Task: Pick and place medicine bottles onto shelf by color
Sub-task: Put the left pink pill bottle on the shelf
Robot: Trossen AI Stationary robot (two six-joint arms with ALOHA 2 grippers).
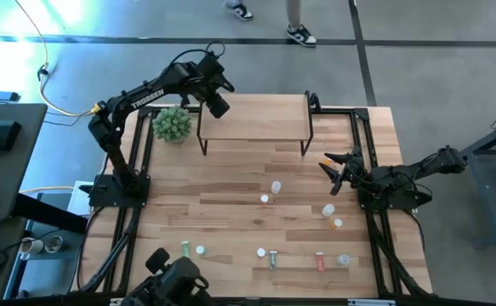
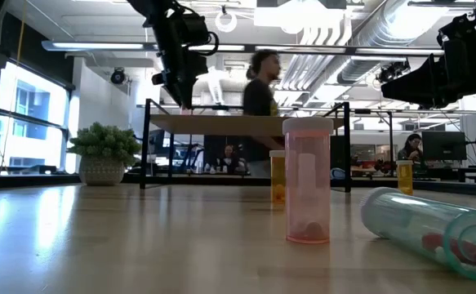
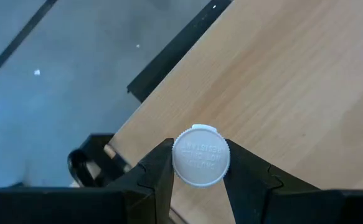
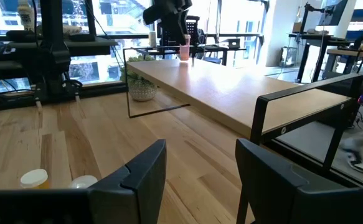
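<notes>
1. Low view, closest in, by the front edge of the desk (image 1: 230,217): upright pink bottle (image 2: 307,184). Just beside it, a clear bottle (image 2: 421,224) on its side with red bits inside.
2. A little behind the pink one, upright: orange bottle (image 2: 278,175).
3. Seen from above, scattered along the same front edge: green bottle (image 1: 185,248), red bottle (image 1: 320,261), plus several clear ones. More toward mid-desk, among them a second orange bottle (image 1: 338,223) near the right edge.
4. Mid-desk, by the right edge: right gripper (image 1: 331,174), well above the wood and pointed toward the shelf. Jaws partly open, nothing between them, as shown by the right wrist view (image 4: 201,146).
5. Along the far edge of the desk: shelf (image 1: 252,117), with a light wooden top on thin black legs.
6. Over the shelf's left end: left gripper (image 1: 218,104), reaching down from above. Jaws closed snugly on the white cap of the held bottle (image 3: 200,155), pinkish from afar (image 4: 184,50). Upright at the shelf top's far left corner; cannot tell whether touching the wood.
7. Left of the shelf, near the desk's far left corner: small potted plant (image 1: 172,124).
8. Beyond the desk, in the room: a person (image 2: 258,98) passing.
</notes>
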